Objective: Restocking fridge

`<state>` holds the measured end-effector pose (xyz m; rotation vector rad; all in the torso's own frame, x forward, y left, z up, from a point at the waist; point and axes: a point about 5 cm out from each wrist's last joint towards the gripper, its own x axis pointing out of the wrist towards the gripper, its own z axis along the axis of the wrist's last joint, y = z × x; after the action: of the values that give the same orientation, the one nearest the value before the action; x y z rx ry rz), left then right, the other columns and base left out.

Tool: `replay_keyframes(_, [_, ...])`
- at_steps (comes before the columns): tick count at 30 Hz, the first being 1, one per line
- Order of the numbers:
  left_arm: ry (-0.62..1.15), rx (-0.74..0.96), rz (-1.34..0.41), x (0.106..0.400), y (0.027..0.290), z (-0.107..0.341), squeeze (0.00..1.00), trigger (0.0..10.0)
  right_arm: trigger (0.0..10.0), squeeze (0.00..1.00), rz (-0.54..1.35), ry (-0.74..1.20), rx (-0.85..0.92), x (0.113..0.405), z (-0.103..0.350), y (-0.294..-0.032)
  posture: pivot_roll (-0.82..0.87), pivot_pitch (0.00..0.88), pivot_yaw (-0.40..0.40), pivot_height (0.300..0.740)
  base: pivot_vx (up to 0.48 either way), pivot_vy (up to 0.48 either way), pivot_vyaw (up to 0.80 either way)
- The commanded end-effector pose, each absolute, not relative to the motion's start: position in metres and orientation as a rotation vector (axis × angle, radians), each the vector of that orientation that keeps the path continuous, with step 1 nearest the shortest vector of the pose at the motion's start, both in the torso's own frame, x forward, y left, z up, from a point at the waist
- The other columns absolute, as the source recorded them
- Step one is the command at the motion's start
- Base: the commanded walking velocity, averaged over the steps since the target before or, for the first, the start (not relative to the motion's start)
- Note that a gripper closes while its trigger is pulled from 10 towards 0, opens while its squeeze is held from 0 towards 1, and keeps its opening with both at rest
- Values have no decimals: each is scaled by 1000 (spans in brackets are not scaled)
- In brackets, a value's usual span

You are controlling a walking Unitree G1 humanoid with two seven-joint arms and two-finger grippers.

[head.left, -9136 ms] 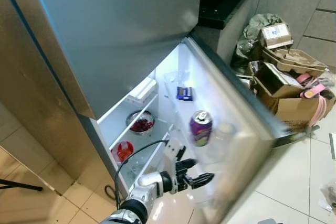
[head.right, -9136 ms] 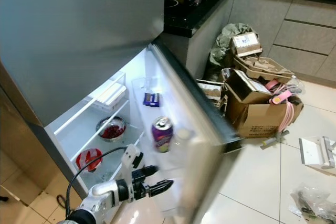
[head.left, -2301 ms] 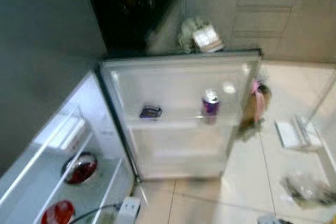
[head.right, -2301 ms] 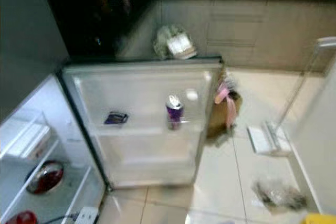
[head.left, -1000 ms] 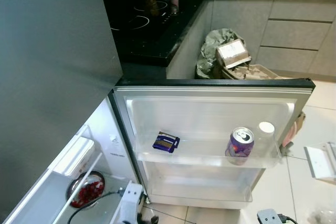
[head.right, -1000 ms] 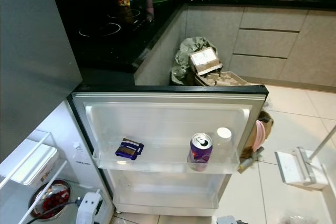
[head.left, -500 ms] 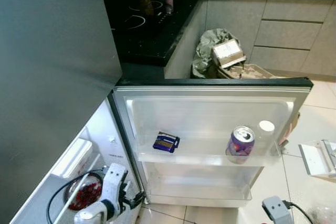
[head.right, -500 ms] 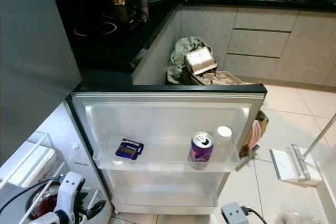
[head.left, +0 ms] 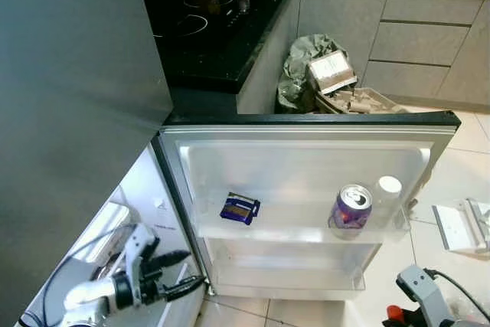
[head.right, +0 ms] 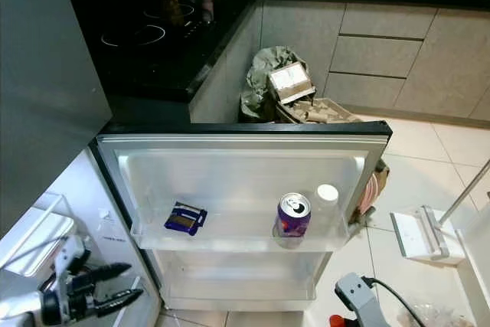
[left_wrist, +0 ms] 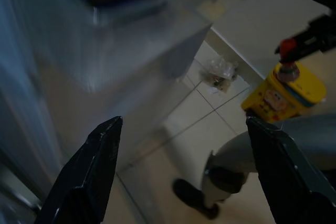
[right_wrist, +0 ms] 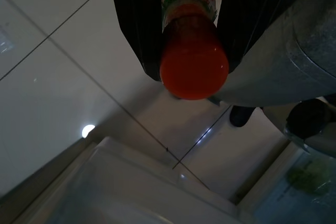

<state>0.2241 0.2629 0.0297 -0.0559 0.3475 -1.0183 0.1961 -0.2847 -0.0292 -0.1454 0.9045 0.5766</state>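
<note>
While I am holding the bottle (right_wrist: 193,51) with my right gripper (right_wrist: 189,64) clamped on its neck just under the red cap, low and to the right of the fridge door (head.left: 306,204), I am judging that the next step is getting it onto the door shelf (head.left: 302,229). Doing that well means lifting it upright and steering for the bare stretch between the dark packet (head.left: 240,208) and the purple can (head.left: 350,208), coming over the shelf's front lip without bumping the can or the white-capped bottle (head.left: 388,188) beside it. My left gripper (head.left: 182,273) is hanging with fingers apart by the door's hinge side, carrying nothing. Compared with half a second ago, my left arm is drawn back further left, away from the door, and my right wrist is showing higher at the door's lower right.
</note>
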Motion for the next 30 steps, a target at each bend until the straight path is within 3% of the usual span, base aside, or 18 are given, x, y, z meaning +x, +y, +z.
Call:
replay_keyframes(1, [301,5,-1067,221,266,38,0,10000,10000,0,653,862,-161,210,-16,-284,-63,0,-12,740,0,0,0])
replay_keyframes(8, [118,49,-1112,210,261,59,0,10000,10000,0,827,818,-216,230,12,-290,-47,0,-26,740,0,0,0])
replay_keyframes(20, [85,83,-1184,175,232,57,0,10000,10000,0,1018,719,-222,251,45,-284,-15,0,-27,740,0,0,0])
replay_keyframes(30, [14,96,-1068,179,210,61,0,10000,10000,0,1166,613,-162,258,62,-263,-6,0,-5,740,0,0,0])
